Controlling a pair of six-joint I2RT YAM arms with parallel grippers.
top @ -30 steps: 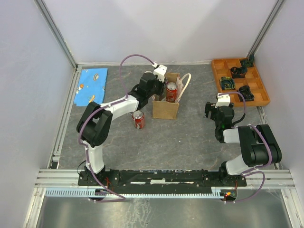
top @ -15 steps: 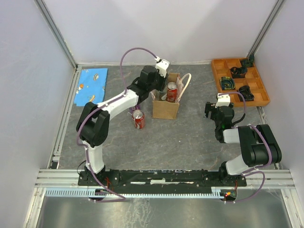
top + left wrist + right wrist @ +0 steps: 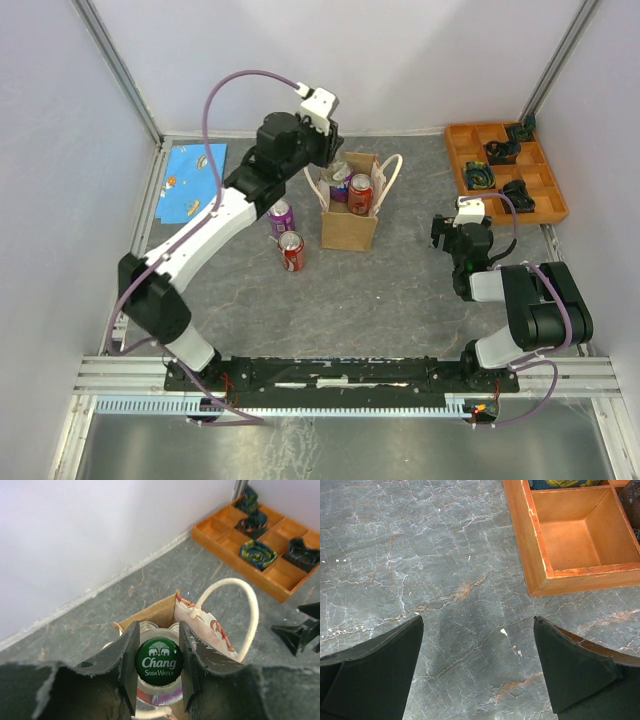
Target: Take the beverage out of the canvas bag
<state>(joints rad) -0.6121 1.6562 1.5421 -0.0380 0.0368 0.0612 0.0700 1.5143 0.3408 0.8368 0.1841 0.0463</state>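
Grey marbled tabletop [image 3: 400, 290]: we see a purple can [image 3: 281, 214] and a red can [image 3: 292, 252] standing left of the canvas bag [image 3: 349, 228], probably already unpacked. Our left gripper [image 3: 158, 635] pinches a green-capped soda bottle [image 3: 159, 662] at the cap, upright over the bag's mouth so it lifts straight. Our right gripper [image 3: 477, 620] hangs spread near the orange tray [image 3: 540, 580], out of the way.

L tool [image 3: 158, 652] clamped, R tool [image 3: 477, 630] agape

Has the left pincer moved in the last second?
Yes. The left pincer rose almost straight up from the canvas bag, shut on a green-capped bottle.
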